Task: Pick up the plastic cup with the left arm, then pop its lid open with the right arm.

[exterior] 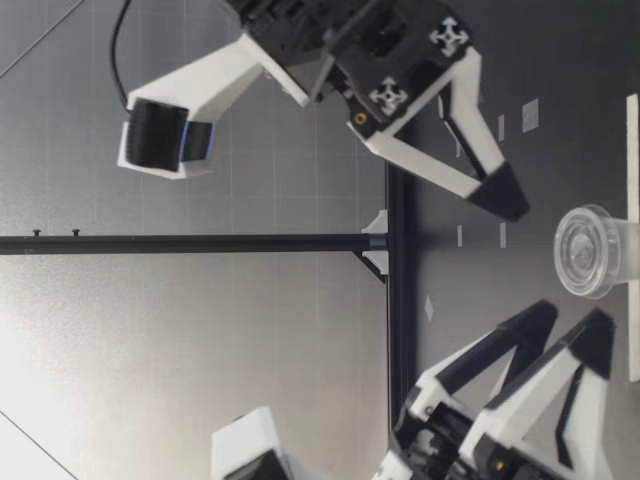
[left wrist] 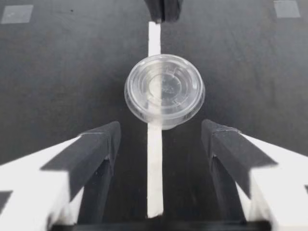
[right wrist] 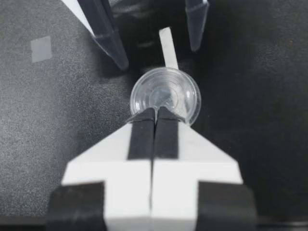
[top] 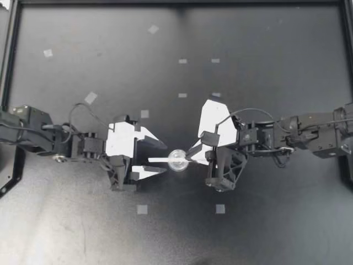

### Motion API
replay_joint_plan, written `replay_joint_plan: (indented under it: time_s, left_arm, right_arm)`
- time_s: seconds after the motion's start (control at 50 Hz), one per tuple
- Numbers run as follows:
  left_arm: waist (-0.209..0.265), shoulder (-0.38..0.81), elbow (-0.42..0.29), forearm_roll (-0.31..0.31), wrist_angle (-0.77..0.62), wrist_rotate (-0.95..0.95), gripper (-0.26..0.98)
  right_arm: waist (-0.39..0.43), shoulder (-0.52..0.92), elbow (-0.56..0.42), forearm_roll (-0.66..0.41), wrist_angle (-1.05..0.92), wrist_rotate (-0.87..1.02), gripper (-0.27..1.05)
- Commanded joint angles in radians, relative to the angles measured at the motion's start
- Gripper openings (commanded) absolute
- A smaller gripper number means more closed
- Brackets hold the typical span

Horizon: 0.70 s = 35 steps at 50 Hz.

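Btwn the two sets of tips: small clear round plastic cup w/ lid (top: 177, 160), upright on the matte black table (top: 265, 232), approx. at table ctr. It sits on a thin white strip (top: 154, 160) lying flat along the line from one gripper to the other.

On one side, the left gripper (top: 164, 158) has its jaws wide apart and holds nothing. Its black-tipped fingers straddle the strip's end. The cup is just ahead of the tips, not btwn them, no contact. Left wrist view agrees: cup (left wrist: 164, 91) ahead of the spread fingers (left wrist: 98, 144), strip (left wrist: 154, 168) running down the middle of the gap.

On the other side, the right gripper (top: 190, 154) has its jaws pressed together w/ nothing btwn them, tips at the cup's rim. In the right wrist view the joined fingertips (right wrist: 144, 120) overlap the near rim of the cup (right wrist: 164, 96). Touching or just above it, can't tell. In the low view the right gripper (exterior: 505, 195) looks a bit higher than the lid of the cup (exterior: 590, 250), and the left gripper (exterior: 570, 322) is low over the table, fingers apart.

Farther out: small pale tape squares (top: 142, 209) scattered on the table. A black frame rail (top: 182, 3) runs along the far edge.
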Motion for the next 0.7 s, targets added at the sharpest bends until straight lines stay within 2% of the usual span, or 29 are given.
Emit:
replay_joint_plan:
  time_s: [0.0,0.68]
  left_arm:
    - [-0.006,-0.003,-0.025,0.002,-0.011,0.0,0.57]
    - [-0.017,0.084,-0.087,0.002,-0.032,-0.006,0.57]
  right_arm:
    - [0.011,-0.002,-0.028,0.002,-0.014,0.002,-0.17]
    - [0.012,0.04,-0.028,0.002,-0.015,0.002,-0.17]
